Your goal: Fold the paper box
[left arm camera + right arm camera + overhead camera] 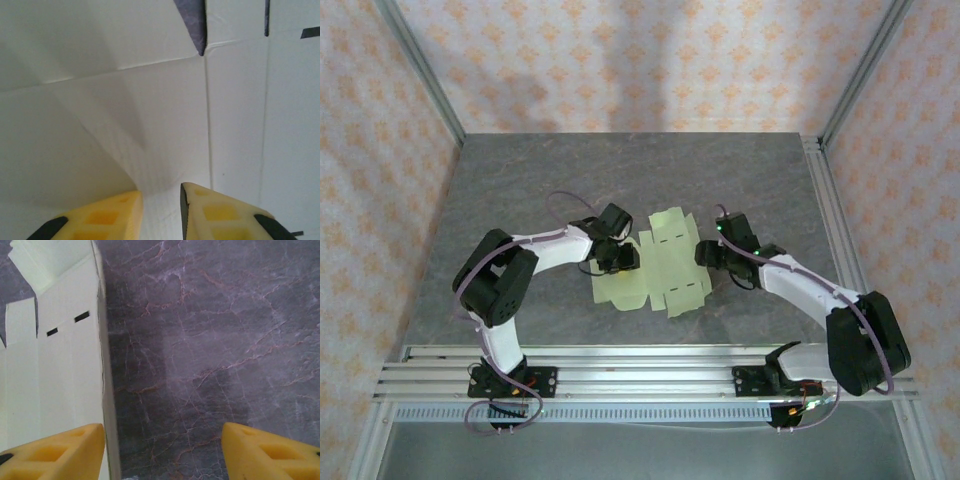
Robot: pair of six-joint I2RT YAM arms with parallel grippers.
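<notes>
1. One box (665, 262), a die-cut sheet lying mostly flat, sits mid-surface (570, 170) between the two arms.
2. Left claw (161, 192) is over its left part, fingers nearly together, card creased up into the gap. I cannot tell whether it is pinched.
3. Right claw (162, 432) is at its right edge, fingers wide apart, holding nothing.

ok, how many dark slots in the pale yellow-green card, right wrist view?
2. In the pale yellow-green die-cut paper box, upper left of the view: the upper slot nearer its right edge, the lower slot just left of it. More may lie off-frame.
</notes>
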